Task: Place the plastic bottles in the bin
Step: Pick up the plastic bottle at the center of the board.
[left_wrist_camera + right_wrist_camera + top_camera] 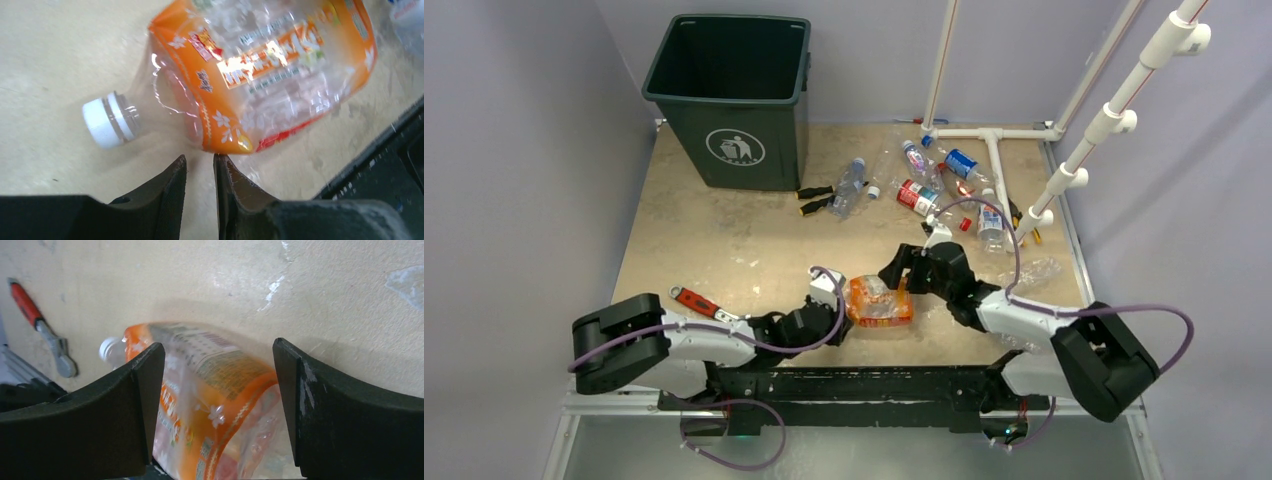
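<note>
A crushed clear bottle with an orange label point(879, 300) point(270, 75) point(215, 390) lies near the table's front edge, its white cap point(105, 122) pointing left. My right gripper point(902, 272) point(217, 346) straddles its body, and its fingers are still wide open. My left gripper point(840, 308) point(200, 160) is shut with nothing between its fingers; one fingertip touches the bottle's lower edge. Several more plastic bottles point(919, 197) lie scattered at the back right. The dark green bin point(774, 130) stands at the back left, away from both arms.
A red-handled wrench point(699, 303) point(40, 330) lies left of the left gripper. Screwdrivers point(816, 198) rest in front of the bin beside a clear bottle point(849, 185). A white pipe frame point(994, 135) rises at the back right. A flattened clear bottle point(1039, 270) lies by the right arm.
</note>
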### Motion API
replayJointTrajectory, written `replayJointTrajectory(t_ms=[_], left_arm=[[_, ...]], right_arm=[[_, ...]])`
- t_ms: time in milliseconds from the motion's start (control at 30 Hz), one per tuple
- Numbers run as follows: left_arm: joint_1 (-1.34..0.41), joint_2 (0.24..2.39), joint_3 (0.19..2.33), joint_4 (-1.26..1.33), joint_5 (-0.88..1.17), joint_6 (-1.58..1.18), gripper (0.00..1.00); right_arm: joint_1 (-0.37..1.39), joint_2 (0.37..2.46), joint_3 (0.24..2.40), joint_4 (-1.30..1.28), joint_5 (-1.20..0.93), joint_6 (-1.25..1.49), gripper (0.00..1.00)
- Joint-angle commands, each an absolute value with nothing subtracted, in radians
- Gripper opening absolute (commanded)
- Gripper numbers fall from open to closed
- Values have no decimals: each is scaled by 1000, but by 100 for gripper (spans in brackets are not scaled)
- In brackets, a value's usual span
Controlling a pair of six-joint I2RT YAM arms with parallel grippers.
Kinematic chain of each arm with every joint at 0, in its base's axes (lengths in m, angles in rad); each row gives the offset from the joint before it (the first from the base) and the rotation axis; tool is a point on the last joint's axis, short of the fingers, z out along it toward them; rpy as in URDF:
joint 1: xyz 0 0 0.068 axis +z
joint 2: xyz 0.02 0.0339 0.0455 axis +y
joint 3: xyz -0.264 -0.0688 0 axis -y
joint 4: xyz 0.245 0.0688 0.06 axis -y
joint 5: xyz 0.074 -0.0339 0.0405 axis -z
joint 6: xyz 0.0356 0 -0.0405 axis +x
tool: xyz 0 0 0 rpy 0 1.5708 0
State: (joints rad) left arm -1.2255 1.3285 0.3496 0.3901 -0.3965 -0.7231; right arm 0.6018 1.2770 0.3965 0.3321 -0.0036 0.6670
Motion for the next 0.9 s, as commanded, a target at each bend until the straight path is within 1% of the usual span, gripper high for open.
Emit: replayJointTrajectory(t_ms=[0,100,267,367,400,567,700,800,867], left_arm=[[-1132,1343,384,478,-404,-746,26],[-1062,1369,427,484,-386,-727,26],[-1007,1431,517,450,-377,-702,26],[-987,1438,535,437,-383,-709,28],[-986,1428,535,423,-394,-717,30],[-986,1292,438,393,-428,-790,50],[-985,1186,384,407,-445,-805,69],[-985,1213,429,399,-429,-789,76],[-983,1252,469,408,-405,-789,78]], right_arm=[[603,1171,350,365,-39,762,80],[605,1110,299,390,-63,819,80],[633,1080,255,404,-73,855,82],[638,1073,272,350,-42,840,86],[638,1066,282,328,-22,831,87],[637,1029,356,211,67,814,93],[631,1092,419,208,123,766,96],[624,1189,464,233,107,759,96],[611,1235,471,265,84,766,96]])
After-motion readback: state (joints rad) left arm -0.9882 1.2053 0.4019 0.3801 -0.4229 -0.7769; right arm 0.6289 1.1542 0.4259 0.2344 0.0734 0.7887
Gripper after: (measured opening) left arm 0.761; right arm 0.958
